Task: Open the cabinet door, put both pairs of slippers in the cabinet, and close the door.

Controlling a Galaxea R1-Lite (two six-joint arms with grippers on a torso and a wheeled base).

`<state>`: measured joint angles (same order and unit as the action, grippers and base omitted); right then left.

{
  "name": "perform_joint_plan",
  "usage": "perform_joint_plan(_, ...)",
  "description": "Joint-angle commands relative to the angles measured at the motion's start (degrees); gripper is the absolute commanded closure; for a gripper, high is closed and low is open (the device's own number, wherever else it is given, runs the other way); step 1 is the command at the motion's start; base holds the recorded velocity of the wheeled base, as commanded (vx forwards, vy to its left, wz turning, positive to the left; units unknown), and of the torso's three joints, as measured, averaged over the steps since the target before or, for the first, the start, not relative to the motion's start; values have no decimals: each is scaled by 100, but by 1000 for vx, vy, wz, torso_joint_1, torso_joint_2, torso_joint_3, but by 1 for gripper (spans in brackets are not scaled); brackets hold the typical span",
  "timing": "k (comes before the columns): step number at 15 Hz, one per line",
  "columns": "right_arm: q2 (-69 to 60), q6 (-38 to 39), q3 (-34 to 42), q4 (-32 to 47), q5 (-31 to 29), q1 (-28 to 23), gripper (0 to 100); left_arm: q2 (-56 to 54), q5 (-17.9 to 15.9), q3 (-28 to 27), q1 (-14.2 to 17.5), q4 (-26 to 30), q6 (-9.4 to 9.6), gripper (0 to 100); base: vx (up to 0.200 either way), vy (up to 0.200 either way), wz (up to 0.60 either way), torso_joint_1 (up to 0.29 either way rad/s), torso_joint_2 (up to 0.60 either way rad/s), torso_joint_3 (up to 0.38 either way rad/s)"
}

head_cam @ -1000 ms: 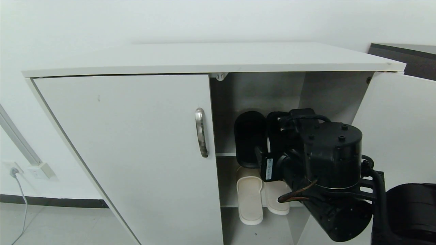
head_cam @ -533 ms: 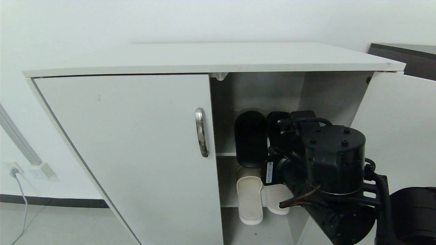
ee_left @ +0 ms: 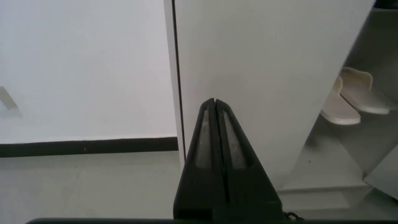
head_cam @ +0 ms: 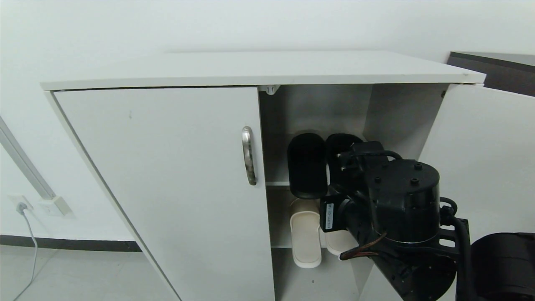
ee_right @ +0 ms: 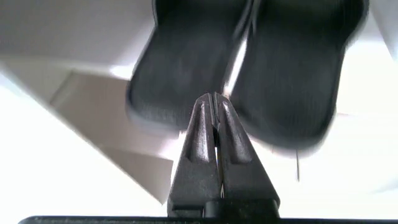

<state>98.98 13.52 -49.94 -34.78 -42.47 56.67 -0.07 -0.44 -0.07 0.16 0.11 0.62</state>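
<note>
While both pairs sit inside the cabinet (head_cam: pixel 259 69), its right door (head_cam: pixel 480 154) stands wide open at the right of the head frame; left door (head_cam: pixel 167 179) shut, centre-left. Noted the black pair (head_cam: pixel 307 165) on the upper shelf (head_cam: pixel 276 183), frame centre, and the cream pair (head_cam: pixel 306 238) on the lower shelf (head_cam: pixel 280 246), lower centre. Heels of both pairs overhang their shelf fronts. Lower right, the right arm (head_cam: pixel 401 200) sits in the opening, hiding part of each right-hand slipper. Fingers of the right gripper (ee_right: pixel 215 102) are pressed together with nothing between them, tip just before the gap between the black heels; touching or not, cannot tell. Same for the left gripper (ee_left: pixel 214 109): closed up, empty, facing the left door, apart from it. Judgement: loading looks done, closing remains. Risks: the tip could snag a black heel on the way out and drag it off; overhanging heels could block the door or get knocked down as it swings; swinging it with the arm inside would pin the arm.
</note>
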Motion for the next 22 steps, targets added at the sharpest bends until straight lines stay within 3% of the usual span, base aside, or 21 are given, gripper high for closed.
perform_joint_plan(1, 34, -7, 20, -2, 2, 2, 100, 7, 0, -1, 2, -2, -1, 100, -200, 0, 0, -7, -2, 2)
perform_joint_plan(16, -45, -148, 248, -2, -15, -25, 100, 7, 0, -1, 2, -2, -1, 100, -200, 0, 0, 4, 5, 2)
perform_joint_plan(22, -10, -130, 363, -2, -7, -42, 100, 7, 9, -1, 11, -2, -1, 100, 0, 0, 0, 0, 0, 0)
